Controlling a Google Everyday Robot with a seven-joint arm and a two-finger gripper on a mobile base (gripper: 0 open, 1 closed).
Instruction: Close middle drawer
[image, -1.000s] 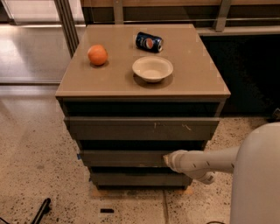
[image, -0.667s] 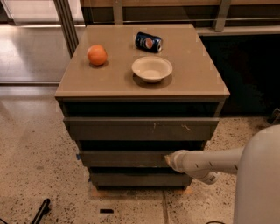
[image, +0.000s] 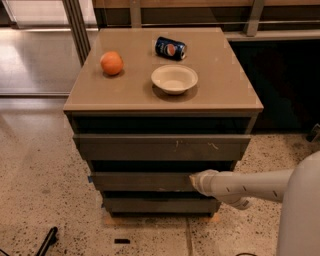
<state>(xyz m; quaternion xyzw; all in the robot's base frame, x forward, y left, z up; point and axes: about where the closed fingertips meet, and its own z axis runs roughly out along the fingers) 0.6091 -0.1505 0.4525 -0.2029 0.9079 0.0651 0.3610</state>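
The middle drawer (image: 142, 181) is the slim, plain grey-brown front panel of the cabinet, below the taller scratched drawer front (image: 160, 147) and above the narrower recessed bottom front (image: 160, 204). It sticks out only a little. My white arm reaches in from the right, and my gripper (image: 196, 181) is at the right part of the middle drawer's front panel, touching or almost touching it.
On the cabinet top (image: 225, 95) lie an orange (image: 111, 63), a white bowl (image: 174, 78) and a blue soda can (image: 170, 48) on its side. My white body (image: 300, 215) fills the lower right. A dark object (image: 47, 240) lies on the speckled floor at lower left.
My arm and body have shifted slightly to the right. The gripper tip stays at the middle drawer's front, and the drawer looks much the same.
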